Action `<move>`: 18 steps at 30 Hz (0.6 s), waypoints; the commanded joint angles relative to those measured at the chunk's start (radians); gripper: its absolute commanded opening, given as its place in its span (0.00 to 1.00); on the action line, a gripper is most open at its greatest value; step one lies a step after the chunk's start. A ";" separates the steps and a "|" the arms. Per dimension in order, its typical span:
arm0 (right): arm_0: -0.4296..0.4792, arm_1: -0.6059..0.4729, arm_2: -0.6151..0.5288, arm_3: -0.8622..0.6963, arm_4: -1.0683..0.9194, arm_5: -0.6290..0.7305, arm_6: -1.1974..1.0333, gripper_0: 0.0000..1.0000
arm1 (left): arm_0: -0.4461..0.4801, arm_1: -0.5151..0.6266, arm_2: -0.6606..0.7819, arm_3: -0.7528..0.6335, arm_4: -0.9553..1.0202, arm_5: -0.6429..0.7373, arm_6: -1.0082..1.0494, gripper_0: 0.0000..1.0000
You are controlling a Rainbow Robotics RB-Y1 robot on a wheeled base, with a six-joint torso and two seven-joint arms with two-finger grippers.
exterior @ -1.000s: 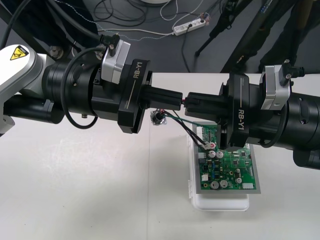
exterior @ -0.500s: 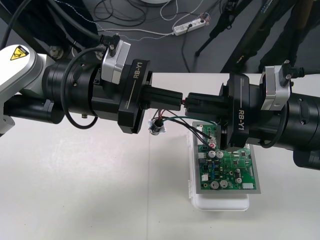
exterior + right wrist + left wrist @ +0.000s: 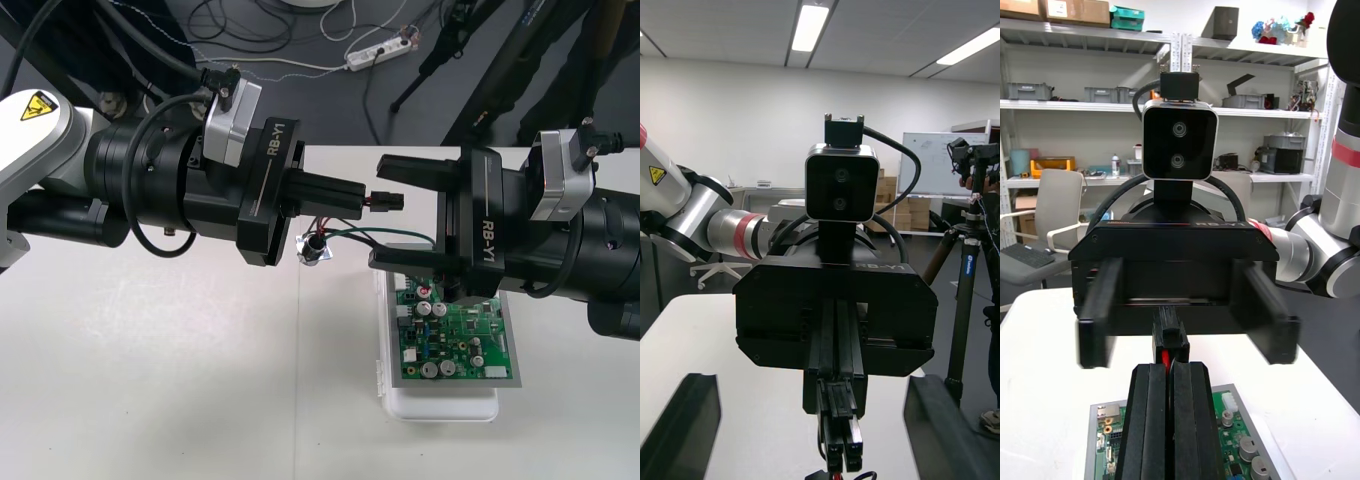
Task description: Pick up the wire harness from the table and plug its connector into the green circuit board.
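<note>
Above the table my left gripper (image 3: 362,197) is shut on the harness's small black plug (image 3: 388,201). In the left wrist view the plug (image 3: 1170,341) sticks out from between its closed fingers (image 3: 1150,420). From the plug the red and black wires (image 3: 385,236) droop to the round metal socket (image 3: 316,247), which hangs under the left gripper. My right gripper (image 3: 382,212) faces the left one, open, one finger above the plug and one below, touching neither. The green circuit board (image 3: 455,335) on its white base (image 3: 440,405) lies under the right gripper.
The board (image 3: 1225,442) sits just past the left fingertips, low in front of them. The table's far edge runs close behind both grippers, with cables and a power strip (image 3: 378,52) on the dark floor beyond. Bare table lies to the left and front.
My right gripper has opened and let go of the plug, and drawn back a little to the right. The left gripper keeps the plug. The hanging socket has swung slightly.
</note>
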 commanded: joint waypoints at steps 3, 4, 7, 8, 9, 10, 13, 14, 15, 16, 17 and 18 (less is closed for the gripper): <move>0.005 -0.009 0.003 -0.005 -0.024 -0.006 0.032 1.00 | -0.049 -0.015 -0.005 -0.016 0.015 0.032 0.041 0.00; 0.005 -0.009 0.000 -0.005 -0.024 -0.006 0.037 1.00 | -0.049 -0.015 -0.005 -0.016 0.018 0.032 0.040 0.00; 0.004 -0.009 -0.008 -0.005 -0.022 -0.006 0.038 1.00 | -0.049 -0.012 -0.004 -0.014 0.018 0.030 0.038 0.00; 0.004 -0.010 -0.011 -0.005 -0.022 -0.006 0.038 1.00 | -0.049 -0.010 -0.004 -0.016 0.020 0.030 0.037 0.00; 0.004 -0.012 -0.012 -0.005 -0.022 -0.006 0.038 1.00 | -0.049 -0.007 -0.004 -0.014 0.020 0.030 0.035 0.00; 0.004 -0.012 -0.014 -0.005 -0.022 -0.006 0.038 1.00 | -0.049 -0.006 -0.004 -0.016 0.021 0.030 0.035 0.00; 0.004 -0.018 -0.015 -0.005 -0.024 -0.006 0.040 1.00 | -0.046 0.005 -0.004 -0.014 0.031 0.030 0.034 0.00; 0.004 -0.018 -0.017 -0.005 -0.024 -0.006 0.040 1.00 | -0.046 0.008 -0.004 -0.014 0.034 0.030 0.034 0.00; 0.004 -0.019 -0.018 -0.005 -0.025 -0.006 0.038 1.00 | -0.044 0.011 -0.004 -0.014 0.038 0.032 0.032 0.00; 0.004 -0.021 -0.018 -0.005 -0.025 -0.008 0.038 1.00 | -0.041 0.016 -0.004 -0.014 0.041 0.032 0.031 0.00; 0.004 -0.023 -0.020 -0.005 -0.025 -0.006 0.038 1.00 | -0.038 0.019 -0.004 -0.016 0.044 0.032 0.031 0.00; 0.004 -0.026 -0.020 -0.005 -0.025 -0.008 0.037 1.00 | -0.033 0.023 -0.004 -0.014 0.049 0.030 0.028 0.00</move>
